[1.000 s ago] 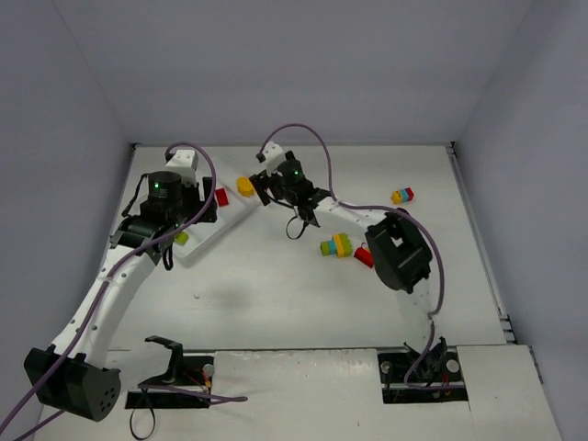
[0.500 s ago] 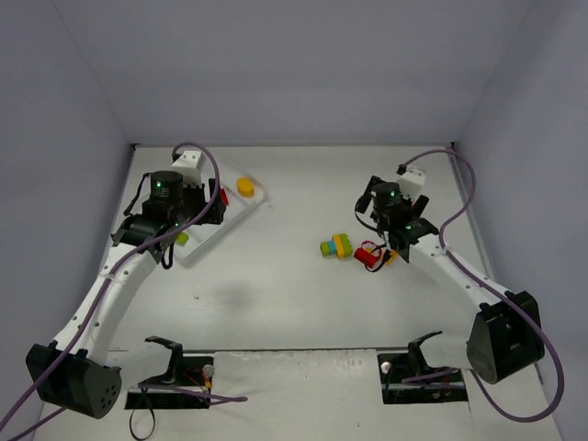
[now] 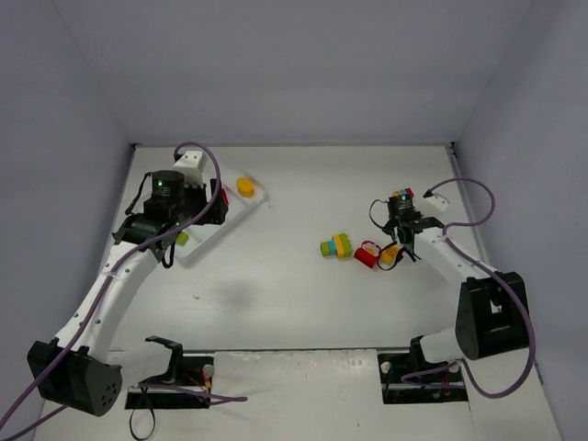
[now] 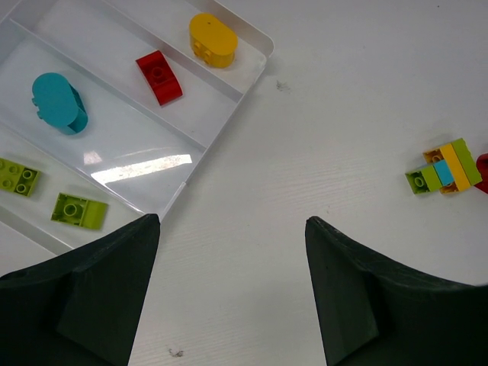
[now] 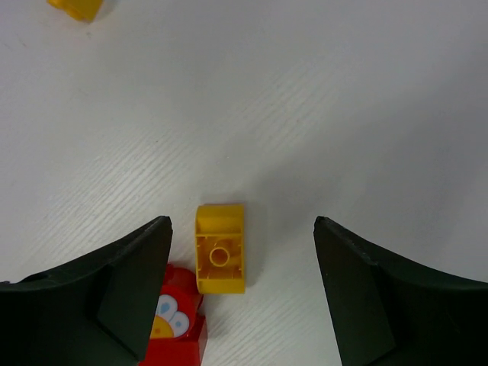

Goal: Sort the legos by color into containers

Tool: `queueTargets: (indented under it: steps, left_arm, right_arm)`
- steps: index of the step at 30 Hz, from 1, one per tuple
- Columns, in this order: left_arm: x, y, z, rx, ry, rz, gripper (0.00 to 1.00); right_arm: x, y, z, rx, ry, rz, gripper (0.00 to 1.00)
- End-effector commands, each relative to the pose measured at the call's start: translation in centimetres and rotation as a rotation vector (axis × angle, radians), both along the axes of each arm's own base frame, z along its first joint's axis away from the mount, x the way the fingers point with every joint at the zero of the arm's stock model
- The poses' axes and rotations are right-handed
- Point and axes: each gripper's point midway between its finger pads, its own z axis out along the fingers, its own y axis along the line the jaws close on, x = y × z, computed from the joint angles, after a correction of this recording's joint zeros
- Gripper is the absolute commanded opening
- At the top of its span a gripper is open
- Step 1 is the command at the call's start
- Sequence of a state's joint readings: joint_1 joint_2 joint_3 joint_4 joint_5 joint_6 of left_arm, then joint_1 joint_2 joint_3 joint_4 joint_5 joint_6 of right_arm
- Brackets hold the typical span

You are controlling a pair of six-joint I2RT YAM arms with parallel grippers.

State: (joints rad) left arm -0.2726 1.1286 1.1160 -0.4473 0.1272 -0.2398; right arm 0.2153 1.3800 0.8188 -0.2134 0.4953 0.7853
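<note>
Right jaws spread wide, yellow brick [image 5: 221, 248] lying loose on the surface between them, red brick [image 5: 177, 326] just beside it, left jaws wide and empty at the white tray [image 4: 145, 149], separate compartments holding yellow lego [image 4: 213, 40], red lego [image 4: 159, 76], teal lego [image 4: 59, 103], two green legos [image 4: 79, 211]

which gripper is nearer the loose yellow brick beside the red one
Right. The right gripper hangs directly over the yellow brick, jaws open on either side of it. The left gripper is far off to the left, by the tray's edge.
</note>
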Motion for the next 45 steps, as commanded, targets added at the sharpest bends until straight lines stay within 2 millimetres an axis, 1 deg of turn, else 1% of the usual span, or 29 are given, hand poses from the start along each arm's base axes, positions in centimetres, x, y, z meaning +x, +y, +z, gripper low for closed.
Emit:
queueTargets:
  steps: [1,6,9,14,18,21,22,24,25,26,27,28,29,31,32,34,35,36,37,38,39,40,41,42,43,44,45]
  left_arm:
    - [1.0,-0.3,2.3,-0.035,-0.072,0.003,0.71]
    - [1.1,-0.3,2.1,-0.035,-0.063,0.001,0.71]
    - [1.1,-0.4,2.0,-0.037,-0.059,-0.001,0.71]
    - [1.1,-0.4,2.0,-0.037,-0.057,-0.002,0.71]
    - [1.2,-0.5,1.8,-0.038,-0.052,-0.006,0.71]
    - [1.2,-0.7,1.8,-0.041,-0.049,-0.013,0.71]
    - [1.2,-0.7,1.7,-0.043,-0.048,-0.016,0.71]
    - [1.2,-0.9,1.8,-0.048,-0.048,-0.027,0.71]
    - [1.1,-1.0,1.7,-0.050,-0.047,-0.031,0.71]
    - [1.1,-1.2,1.8,-0.056,-0.047,-0.042,0.71]
    - [1.1,-1.3,1.8,-0.059,-0.046,-0.045,0.71]
    - [1.1,-1.4,1.7,-0.068,-0.043,-0.047,0.71]
    - [1.0,-1.9,1.7,-0.078,-0.040,-0.065,0.71]
    - [0.9,-2.3,1.8,-0.102,-0.036,-0.081,0.71]
    - [0.8,-2.8,1.9,-0.115,-0.039,-0.099,0.71]
    - [0.3,-4.1,2.2,-0.155,-0.033,-0.151,0.71]
    - [0.0,-5.1,2.6,-0.172,-0.041,-0.183,0.71]
    - [-0.4,-5.9,2.7,-0.191,-0.035,-0.209,0.71]
    - [-1.0,-7.0,3.2,-0.235,-0.027,-0.238,0.71]
    - [-1.4,-7.9,3.7,-0.261,-0.037,-0.260,0.71]
    - [-2.7,-10.2,4.3,-0.300,-0.031,-0.316,0.71]
    - [-3.1,-11.5,5.4,-0.321,-0.068,-0.342,0.71]
    - [-4.8,-14.0,6.0,-0.341,-0.072,-0.408,0.71]
    - [-4.9,-15.1,7.0,-0.358,-0.115,-0.419,0.71]
    - [-5.5,-16.3,7.1,-0.376,-0.118,-0.439,0.71]
    - [-5.9,-17.3,7.6,-0.416,-0.116,-0.442,0.71]
    - [-6.5,-19.2,8.5,-0.456,-0.142,-0.484,0.71]
  right_arm:
    - [0.3,-0.1,-1.2,0.016,0.037,-0.032,0.71]
    - [0.6,0.4,-3.6,0.043,0.105,-0.009,0.64]
    - [1.0,1.0,-4.6,0.077,0.117,0.015,0.60]
    - [1.3,0.9,-5.9,0.097,0.134,0.027,0.54]
    - [1.0,1.1,-6.7,0.118,0.148,0.035,0.49]
    - [0.8,1.1,-6.9,0.125,0.150,0.036,0.39]
    - [0.9,1.2,-6.9,0.127,0.147,0.039,0.31]
    - [0.9,1.1,-6.5,0.124,0.135,0.042,0.25]
    - [0.9,1.1,-6.2,0.125,0.125,0.042,0.19]
    - [1.2,1.2,-5.1,0.129,0.090,0.043,0.18]
    - [1.3,1.2,-4.6,0.133,0.070,0.045,0.15]
    - [1.4,1.3,-4.0,0.138,0.051,0.048,0.08]
    - [1.7,1.5,-2.3,0.153,0.002,0.059,0.06]
    - [1.9,1.7,-0.4,0.166,-0.058,0.071,0.00]
    - [2.1,1.8,1.8,0.178,-0.123,0.085,0.00]
    - [2.2,2.1,3.9,0.192,-0.186,0.110,0.00]
    - [2.1,2.4,6.1,0.205,-0.248,0.129,0.00]
    - [2.1,3.1,7.0,0.230,-0.272,0.163,0.00]
    - [2.1,3.4,8.1,0.241,-0.305,0.189,0.00]
    - [2.0,3.9,9.8,0.260,-0.359,0.216,0.00]
    - [1.8,4.8,10.6,0.288,-0.381,0.257,0.00]
    - [1.7,5.2,12.3,0.305,-0.440,0.280,0.00]
    - [1.5,5.6,12.8,0.323,-0.458,0.296,0.00]
    - [1.2,6.4,14.2,0.357,-0.506,0.332,0.00]
    - [0.9,6.8,14.3,0.376,-0.510,0.352,0.00]
    - [1.1,7.1,15.2,0.389,-0.550,0.366,0.00]
    - [0.7,8.2,16.2,0.430,-0.583,0.417,0.00]
